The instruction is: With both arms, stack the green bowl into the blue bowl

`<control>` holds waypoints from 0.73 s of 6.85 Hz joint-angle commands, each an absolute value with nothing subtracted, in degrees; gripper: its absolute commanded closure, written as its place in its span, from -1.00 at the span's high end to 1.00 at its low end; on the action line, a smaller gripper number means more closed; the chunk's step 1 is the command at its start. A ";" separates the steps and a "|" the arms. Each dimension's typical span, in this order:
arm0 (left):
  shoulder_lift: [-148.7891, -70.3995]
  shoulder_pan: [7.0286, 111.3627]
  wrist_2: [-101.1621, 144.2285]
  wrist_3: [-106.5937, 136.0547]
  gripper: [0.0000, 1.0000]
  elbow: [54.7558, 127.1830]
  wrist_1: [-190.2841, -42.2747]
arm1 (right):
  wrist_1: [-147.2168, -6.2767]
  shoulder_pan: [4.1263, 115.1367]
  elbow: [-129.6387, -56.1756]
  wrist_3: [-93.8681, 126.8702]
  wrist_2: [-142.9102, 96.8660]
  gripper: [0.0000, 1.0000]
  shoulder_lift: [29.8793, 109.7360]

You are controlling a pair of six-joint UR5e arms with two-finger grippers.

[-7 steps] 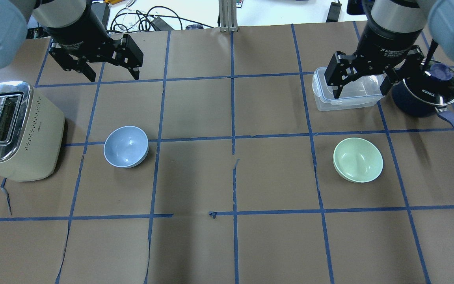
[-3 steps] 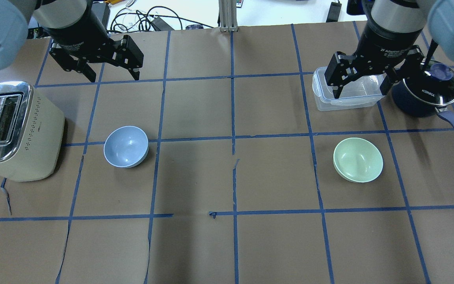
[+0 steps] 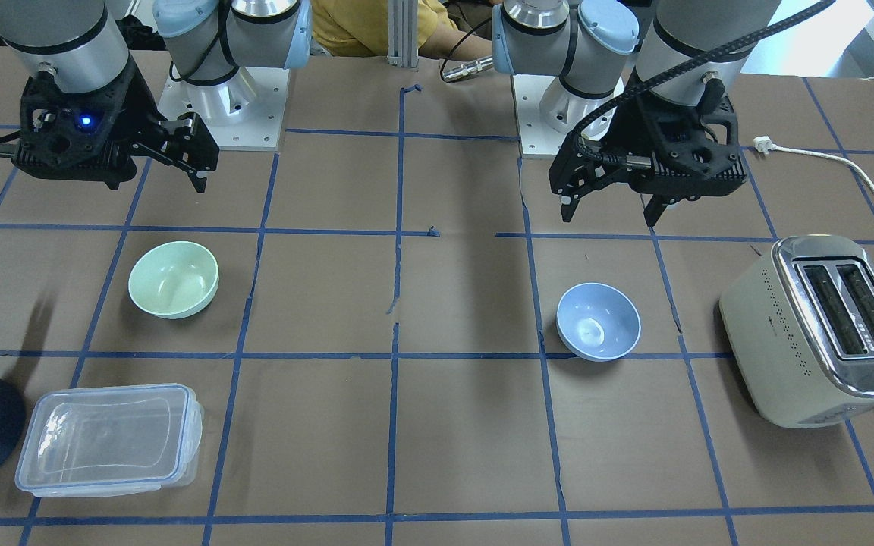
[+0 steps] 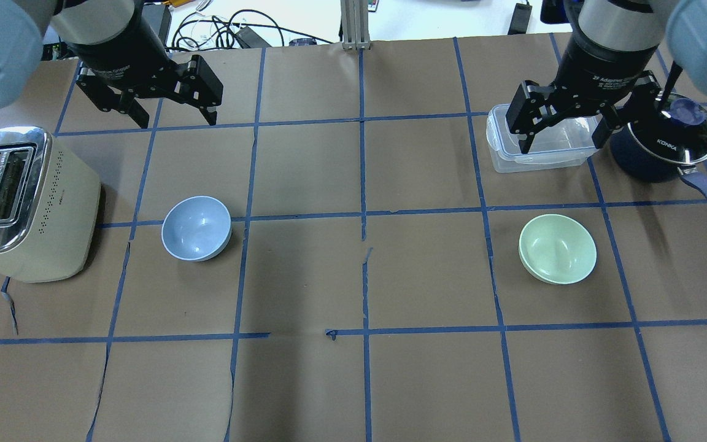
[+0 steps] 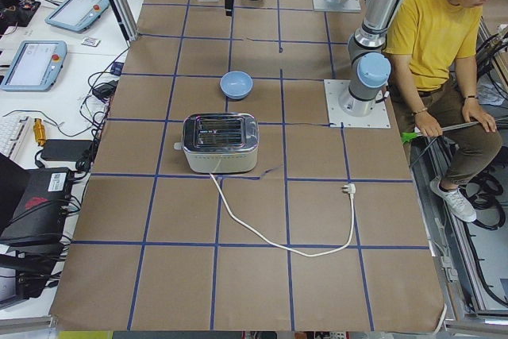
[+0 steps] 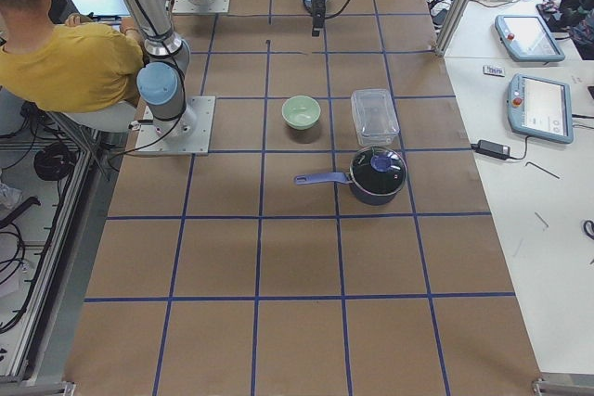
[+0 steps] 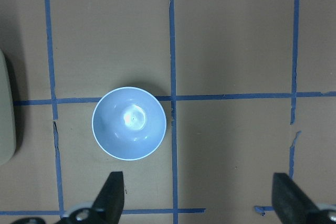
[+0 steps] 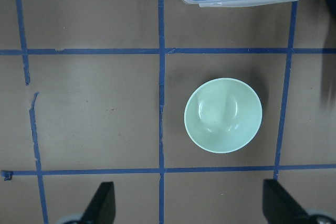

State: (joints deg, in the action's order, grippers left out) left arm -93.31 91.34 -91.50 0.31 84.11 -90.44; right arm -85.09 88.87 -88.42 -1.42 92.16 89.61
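Observation:
The green bowl (image 4: 557, 248) sits upright on the table's right half; it also shows in the front view (image 3: 173, 279) and the right wrist view (image 8: 223, 115). The blue bowl (image 4: 196, 228) sits upright on the left half, next to the toaster; it shows in the front view (image 3: 598, 321) and the left wrist view (image 7: 129, 123) too. My left gripper (image 4: 177, 116) hangs open and empty high above the table, behind the blue bowl. My right gripper (image 4: 563, 138) hangs open and empty high above the table, near the green bowl.
A cream toaster (image 4: 19, 202) stands at the left edge, its cord trailing off. A clear lidded container (image 4: 540, 147) and a dark blue saucepan with glass lid (image 4: 666, 144) stand at the back right. A seated person (image 5: 444, 45) is beside the robot base.

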 commanded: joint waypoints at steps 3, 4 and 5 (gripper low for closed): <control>-93.34 91.32 -91.49 0.18 1.00 84.11 -90.53 | -84.99 88.86 -88.42 -1.05 91.93 1.00 89.56; -93.34 91.23 -91.49 0.18 1.00 84.20 -90.61 | -85.08 88.94 -88.42 -0.88 92.02 1.00 89.39; -93.43 89.84 -90.71 -1.48 1.00 85.24 -91.57 | -84.73 88.86 -88.50 -0.88 92.28 1.00 89.30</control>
State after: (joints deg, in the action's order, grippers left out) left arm -93.36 90.86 -91.29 -0.28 84.47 -90.85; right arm -84.97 88.89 -88.44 -0.93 92.05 89.43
